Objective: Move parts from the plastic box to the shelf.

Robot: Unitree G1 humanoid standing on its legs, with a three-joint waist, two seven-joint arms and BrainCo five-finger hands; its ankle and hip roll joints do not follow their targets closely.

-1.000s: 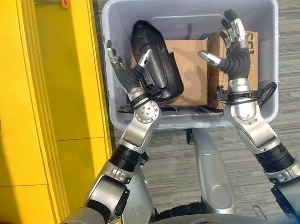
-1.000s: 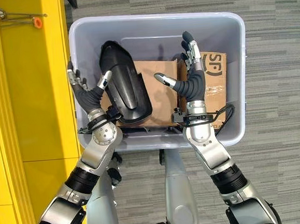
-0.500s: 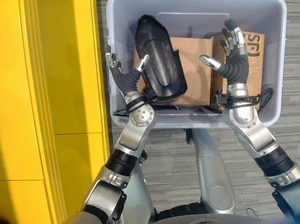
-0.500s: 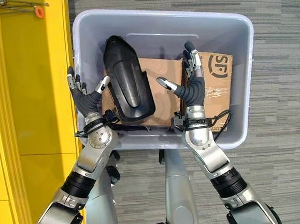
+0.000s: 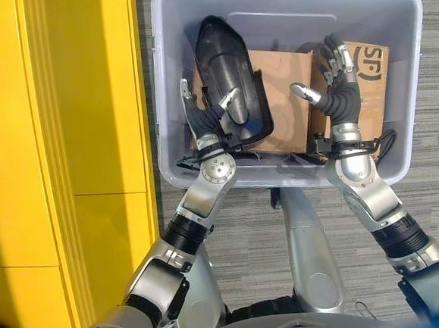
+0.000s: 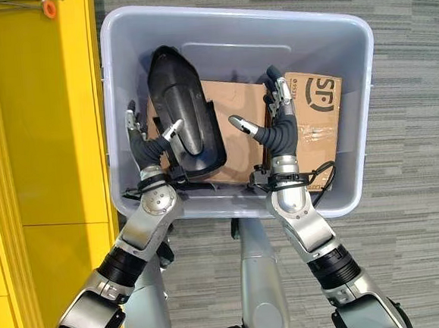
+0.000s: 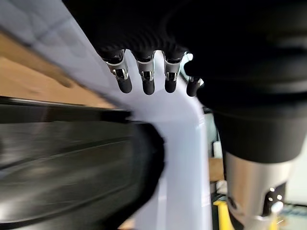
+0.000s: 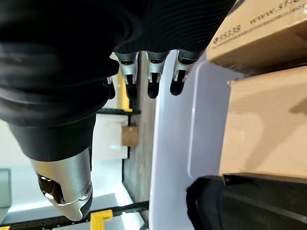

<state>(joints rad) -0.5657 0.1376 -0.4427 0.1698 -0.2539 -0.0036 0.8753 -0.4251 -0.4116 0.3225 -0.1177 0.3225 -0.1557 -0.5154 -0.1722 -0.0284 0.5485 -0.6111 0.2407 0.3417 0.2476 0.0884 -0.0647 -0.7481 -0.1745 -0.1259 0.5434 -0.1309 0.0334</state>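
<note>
Left eye view looks straight down into a pale grey rectangular plastic box [image 5: 170, 99] standing on grey striped carpet [image 5: 247, 230], with a bright yellow shelf surface [image 5: 89, 144] running along its 9 o'clock side, just beside the box wall. Inside the box lies a long black moulded plastic part [image 5: 232, 79], its narrow rounded end pointing to 12 o'clock and its broad end towards 6 o'clock. It rests on a flat brown cardboard sheet [image 5: 278, 83] that covers the middle of the floor of the box. At 3 o'clock from that sheet stands a brown cardboard carton with black print [image 5: 368, 76], close to the box's right wall.

The left hand [image 5: 206, 115] is inside the box at the black part's 8 o'clock edge, its fingers spread and straight, its thumb lying against or just over the part's side; nothing is gripped. In the left wrist view the dark fingertips [image 7: 146, 86] hang loose before the pale box wall, with the black part close below them.

The right hand [image 5: 339, 86] is raised over the gap between the cardboard sheet and the carton, at 3 o'clock from the black part and apart from it, fingers extended towards 12 o'clock and thumb splayed out towards the part. It holds nothing. The right wrist view shows its fingertips [image 8: 152, 86] relaxed beside the carton's edge.

The cardboard sheet lies between the two hands, and the box's near wall passes beneath both forearms.
</note>
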